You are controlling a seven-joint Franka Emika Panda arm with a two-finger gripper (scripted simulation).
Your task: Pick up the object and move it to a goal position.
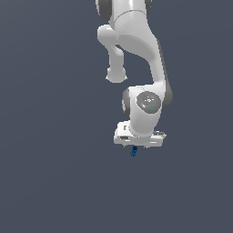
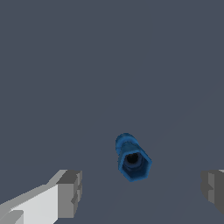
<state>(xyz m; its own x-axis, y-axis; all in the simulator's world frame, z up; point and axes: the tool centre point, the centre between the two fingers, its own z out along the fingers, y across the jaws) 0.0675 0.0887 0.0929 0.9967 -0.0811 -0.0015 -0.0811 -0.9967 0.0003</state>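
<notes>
One white robot arm [image 1: 136, 54] hangs down from the top of the exterior view against a flat dark grey-blue ground [image 1: 45, 136], wrist bent so the gripper [image 1: 135, 146] points downward. One small blue object [image 1: 134, 151] sits just under the gripper body in that view, close below the white hand block; whether it touches anything there is too small to tell. Fingers are not separable in the exterior view, they blur into the underside of the hand.

Wrist view gives what the exterior one lacks. Two grey fingertips [image 2: 70, 192] show at the edges, one on a white finger bar, the other cut by the frame edge, standing wide apart with plain ground between them, so the gripper [image 2: 140, 190] is spread. The object [image 2: 132, 158] lies between the two pads, apart from both, nearer neither by much. It reads as a short bright-blue tube, faceted at the near end, with a dark hole or dark end face turned toward the camera. It lies tilted, its far end pointing away from the lens. No contact between pads and object is visible.

Exterior view gives what the wrist one lacks: whole arm posture, two bent links, a round grey joint cap [image 1: 149, 102] facing the camera, and the object's place below the hand, toward the exterior view's left side of the gripper body.
</notes>
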